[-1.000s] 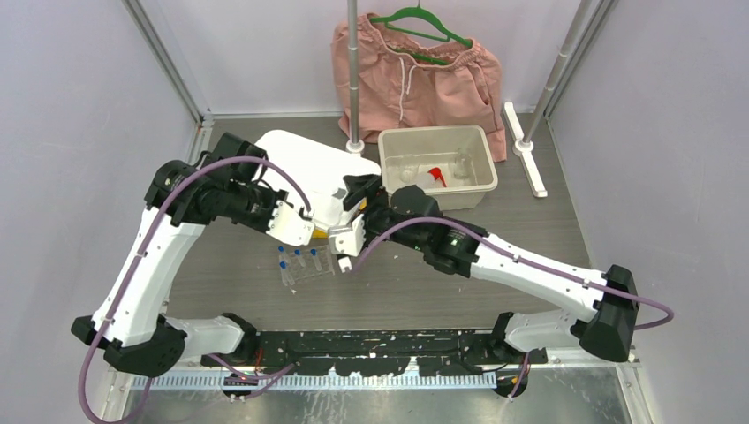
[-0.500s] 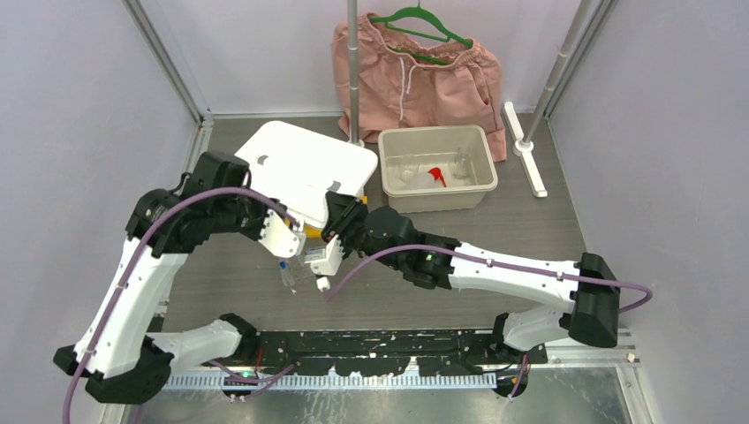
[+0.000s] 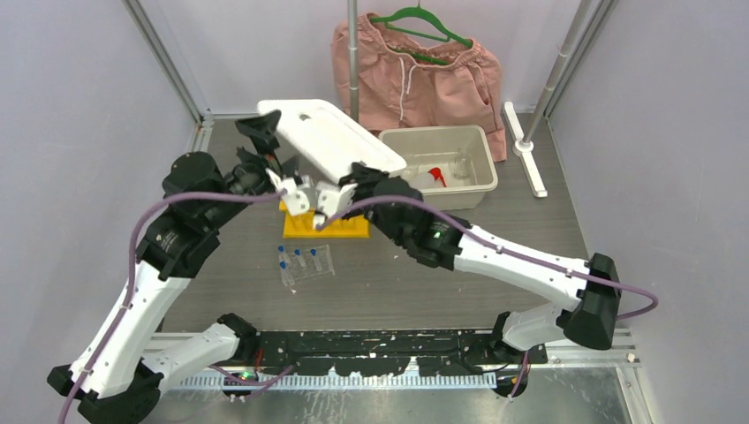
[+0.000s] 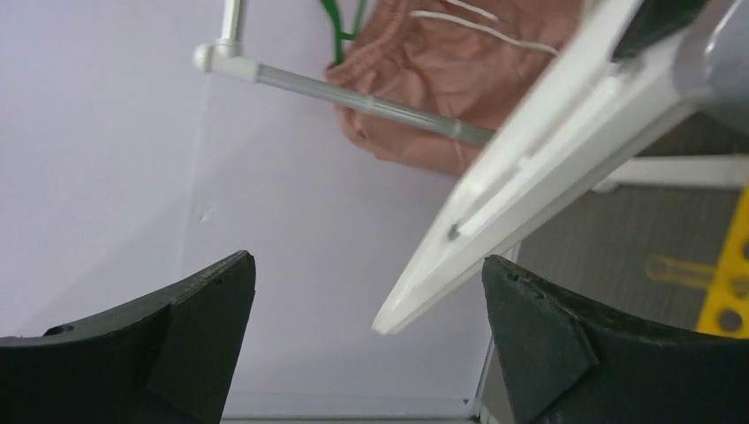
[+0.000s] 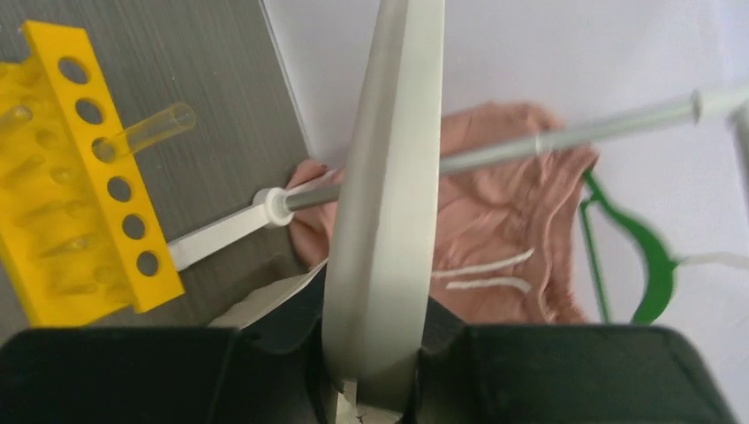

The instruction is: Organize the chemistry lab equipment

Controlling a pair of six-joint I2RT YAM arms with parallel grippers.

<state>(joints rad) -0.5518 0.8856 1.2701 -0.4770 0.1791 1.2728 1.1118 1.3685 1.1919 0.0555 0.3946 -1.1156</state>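
Reaching inward and forward with both arms, forearms angled toward each other, wrists close together. Clamping the tilted white lid (image 3: pixel 331 141) by its edge in the right gripper (image 5: pixel 371 353), one finger pressed against each face. Holding the left gripper (image 4: pixel 366 269) spread wide and tipped upward, the lid's edge near one finger, nothing pinched.

Grey table (image 3: pixel 495 265) carries yellow rack (image 3: pixel 325 227), blue-capped tubes (image 3: pixel 298 261), plastic tray (image 3: pixel 439 190).

Yellow holed rack (image 3: pixel 327 230) flat mid-table; four blue-capped tubes (image 3: pixel 298 261) lie near it — red-nozzled bottle (image 3: pixel 435 175) inside the tray (image 3: pixel 437 196)
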